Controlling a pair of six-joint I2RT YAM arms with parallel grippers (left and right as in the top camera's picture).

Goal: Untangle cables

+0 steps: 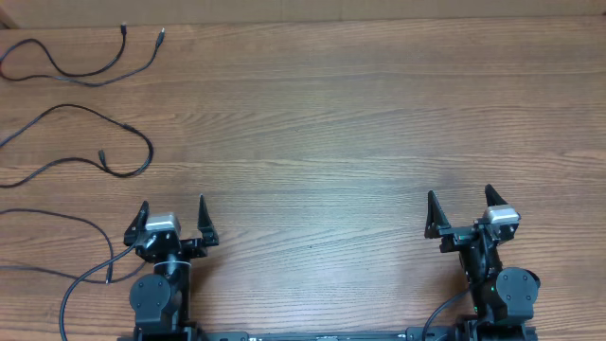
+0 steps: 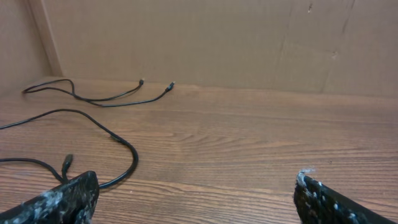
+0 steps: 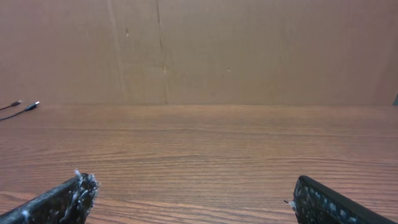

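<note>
Wood-grain table [image 1: 322,123] lies bare between and ahead of both sets of jaws. The left gripper [image 1: 172,203] has its jaws spread wide with nothing between them. Its fingers [image 2: 68,199] sit in the bottom corners of the left wrist view, with only board in the gap. The right gripper [image 1: 460,192] is spread just as wide and holds nothing, its fingertips clear of everything.

All three cables lie off to the left of the left jaws, and none comes near the right jaws. The first cable [image 1: 93,83] is the farthest out, well ahead of the left jaws and to their left, close to the cardboard wall [image 2: 186,37]. Its two ends point away from the jaws, one plug end [image 2: 170,84] just beside the other but apart from it. From the right wrist, those same ends show only as small shapes far to the left of the right jaws.

The second cable [image 1: 68,106] lies between the first and the left jaws, ahead and to the left. Its loop bends round nearest the left finger, and a small plug [image 2: 67,163] sits just ahead of that fingertip without touching it.

The third cable [image 1: 57,215] lies level with the left jaws, out to their left, and curves back alongside the arm. Each cord runs off the left edge of the overhead view, and where they show, none crosses another
</note>
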